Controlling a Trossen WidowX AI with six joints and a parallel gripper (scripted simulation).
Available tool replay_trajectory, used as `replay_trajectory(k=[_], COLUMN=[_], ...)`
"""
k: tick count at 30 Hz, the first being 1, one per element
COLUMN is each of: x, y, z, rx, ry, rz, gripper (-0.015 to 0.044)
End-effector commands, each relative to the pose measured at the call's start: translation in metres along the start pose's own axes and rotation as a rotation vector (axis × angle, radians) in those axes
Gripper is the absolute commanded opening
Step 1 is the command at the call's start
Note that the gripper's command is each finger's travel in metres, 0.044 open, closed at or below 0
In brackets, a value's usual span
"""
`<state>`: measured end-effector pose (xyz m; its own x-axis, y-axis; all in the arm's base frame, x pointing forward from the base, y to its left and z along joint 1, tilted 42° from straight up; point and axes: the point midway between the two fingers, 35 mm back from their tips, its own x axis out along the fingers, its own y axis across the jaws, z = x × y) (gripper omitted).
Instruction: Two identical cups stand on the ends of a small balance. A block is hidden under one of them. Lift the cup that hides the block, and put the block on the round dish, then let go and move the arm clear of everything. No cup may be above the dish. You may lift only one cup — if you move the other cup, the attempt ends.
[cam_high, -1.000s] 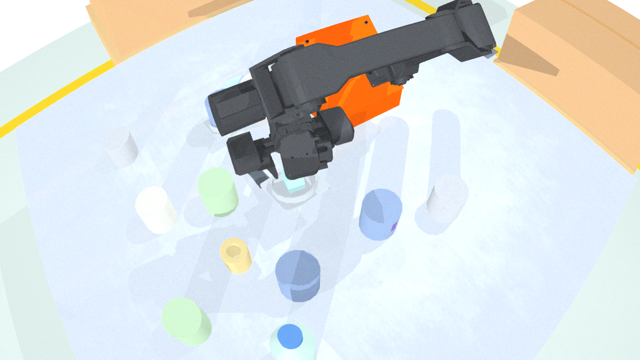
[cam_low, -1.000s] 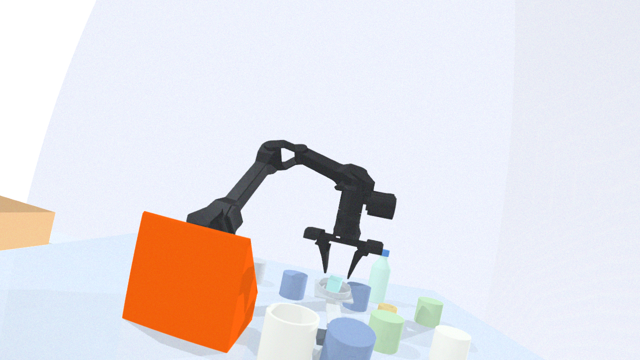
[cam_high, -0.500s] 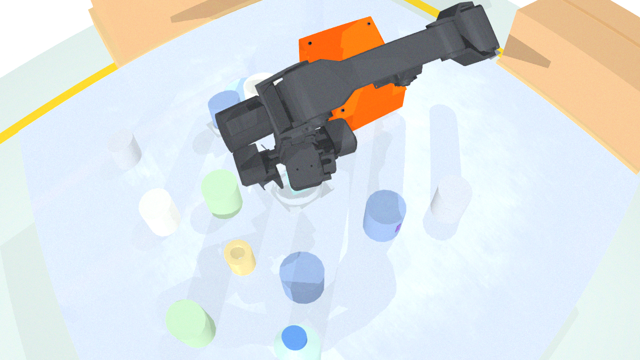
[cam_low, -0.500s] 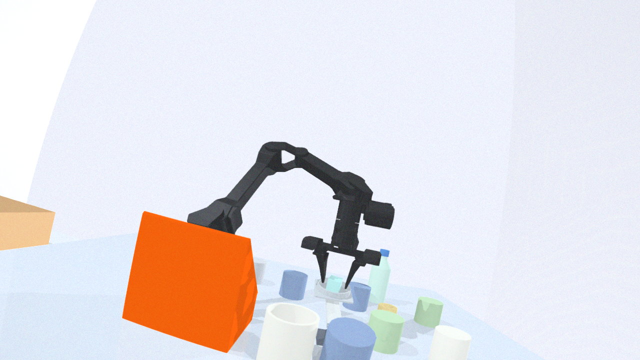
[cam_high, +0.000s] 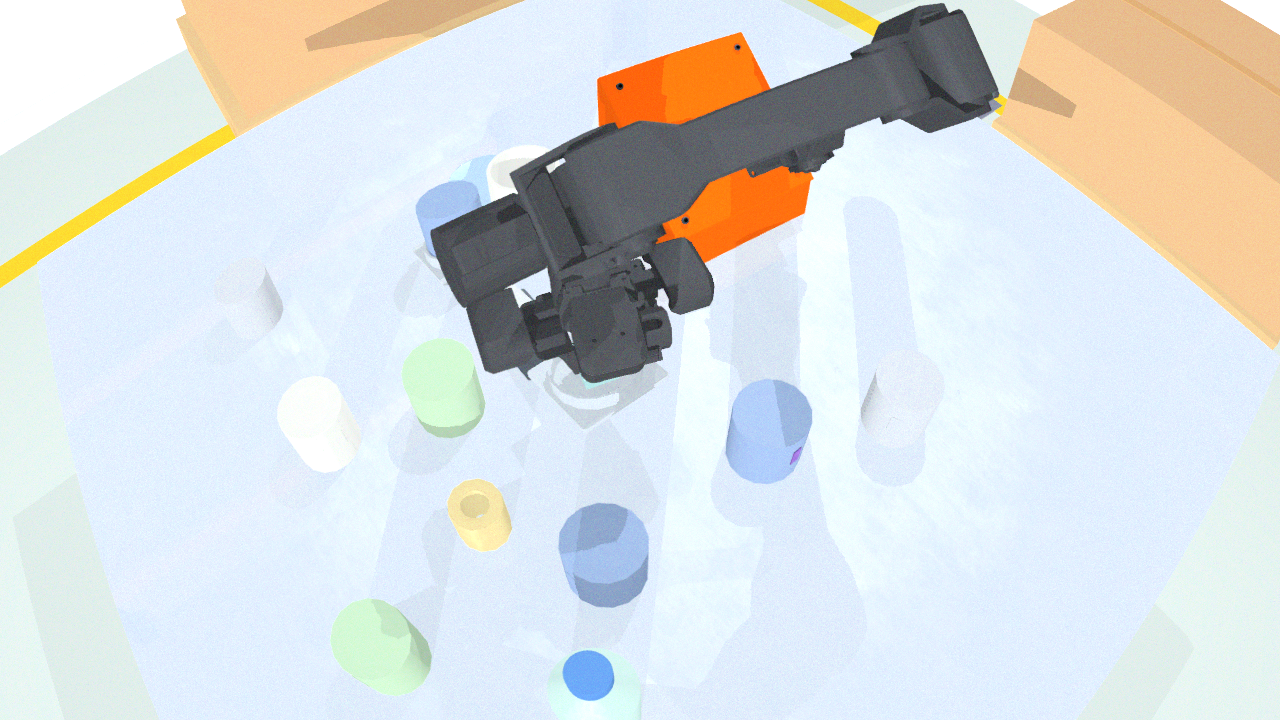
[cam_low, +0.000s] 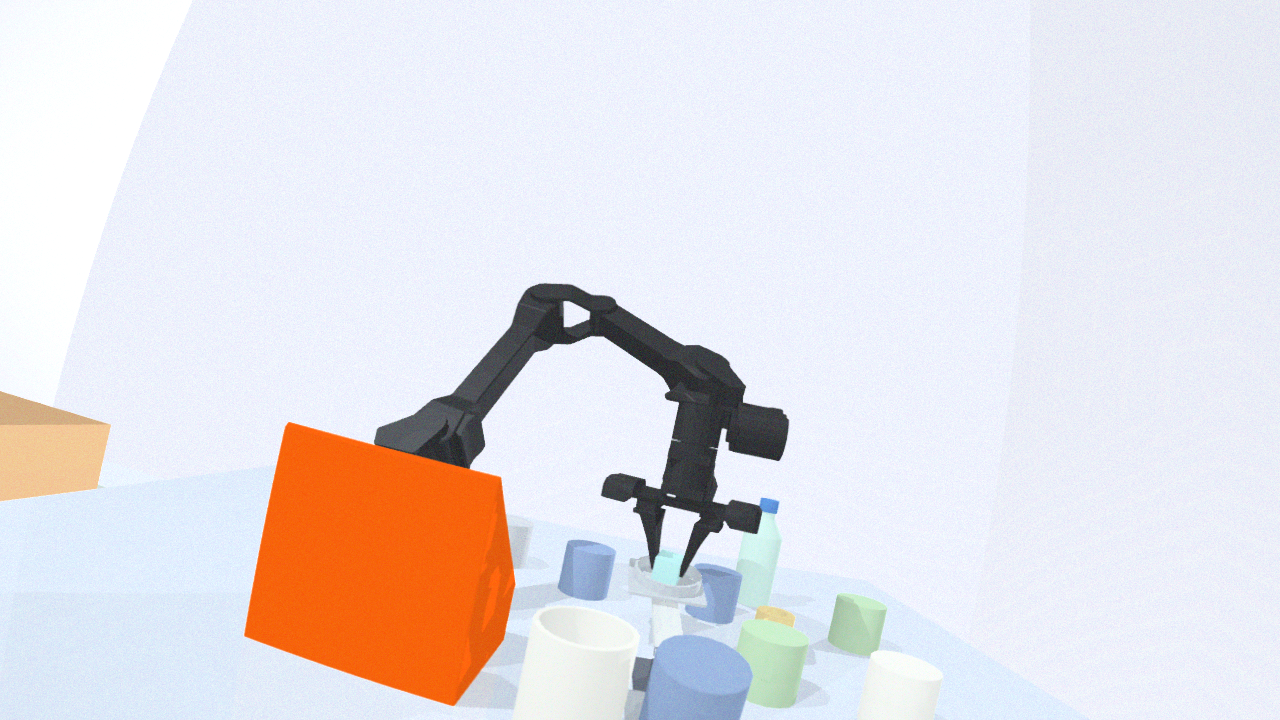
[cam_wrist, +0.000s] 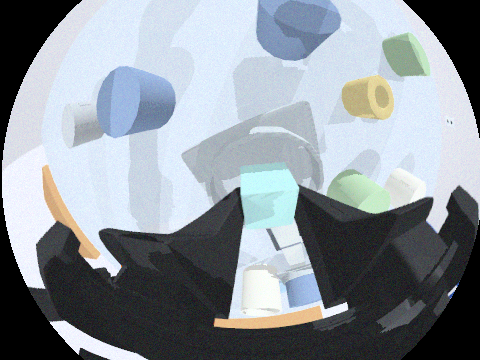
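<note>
The uncovering looks finished: the pale turquoise block (cam_high: 594, 384) (cam_low: 667, 568) (cam_wrist: 269, 202) sits in plain sight at one end of the balance (cam_high: 586, 417) (cam_low: 665, 617) (cam_wrist: 299, 117), with no cup over it. The claw (cam_high: 590, 380) (cam_low: 669, 570) (cam_wrist: 266, 191) is pinching the block between its fingertips, low at the ringed end plate; whether the block has left that plate cannot be told.

At the other end stands a blue cup (cam_high: 447, 207) (cam_low: 698, 687) (cam_wrist: 303, 291), upright and apparently undisturbed, so it is probably the one that must not be moved. Which of the other vessels was its twin cannot be told.

Still to do are the lift, the carry to the round dish, the release and the retreat. The dish itself is not clearly identifiable; a pale blue patch (cam_high: 470, 170) behind the blue cup, beside an open white cup (cam_high: 496, 174) (cam_low: 577, 664) (cam_wrist: 261, 290) on the counter (cam_high: 1029, 501) (cam_low: 134, 555) (cam_wrist: 200, 75), may be part of it. If so, the carry would call for height and a wide berth around both cups.
</note>
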<state>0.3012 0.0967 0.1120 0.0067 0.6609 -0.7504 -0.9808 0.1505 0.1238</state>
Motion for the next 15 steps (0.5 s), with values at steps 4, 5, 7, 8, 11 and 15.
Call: replay_trajectory(k=[4,5,7,8,11,15], x=[-0.027,-0.032,-0.043,-0.048,-0.064,-0.085], y=[-0.004,-0.004,-0.005,-0.005,-0.004,-0.002], z=[0.000,0.000,0.000,-0.001,-0.001,-0.001], rx=[0.001,0.001,0.002,0.002,0.002,0.002], ry=[0.002,0.002,0.003,0.003,0.003,0.002], rz=[-0.003,-0.003,-0.003,-0.003,-0.003,-0.002], gripper=[0.0000,0.0000,0.0000,0.0000,0.0000,0.0000])
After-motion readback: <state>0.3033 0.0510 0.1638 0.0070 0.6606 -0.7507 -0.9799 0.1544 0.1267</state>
